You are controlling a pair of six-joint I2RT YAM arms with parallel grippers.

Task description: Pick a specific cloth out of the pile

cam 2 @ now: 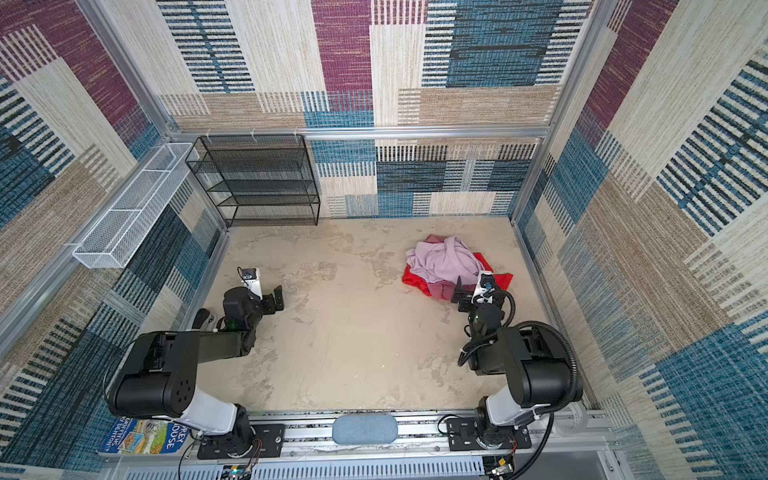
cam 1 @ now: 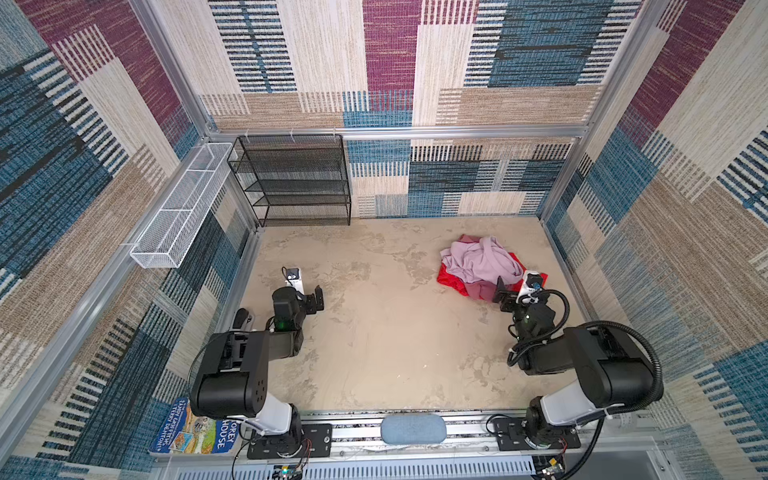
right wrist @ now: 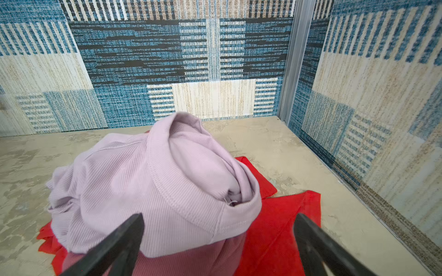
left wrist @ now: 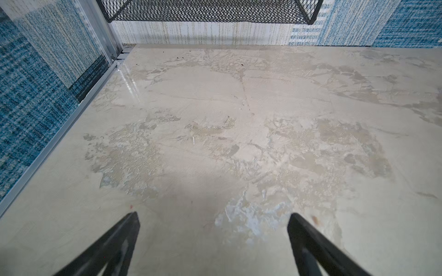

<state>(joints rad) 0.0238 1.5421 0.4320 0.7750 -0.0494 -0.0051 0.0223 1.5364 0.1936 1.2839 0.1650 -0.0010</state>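
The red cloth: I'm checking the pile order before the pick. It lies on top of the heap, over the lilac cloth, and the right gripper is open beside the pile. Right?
Not quite. The red cloth lies at the bottom, under the lilac cloth, as the right wrist view shows. The right gripper is indeed open beside the pile.

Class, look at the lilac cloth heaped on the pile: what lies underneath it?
Under the lilac cloth show a red cloth spread flat on the table and a rose-maroon cloth. Their middles are covered, so anything else beneath stays hidden.
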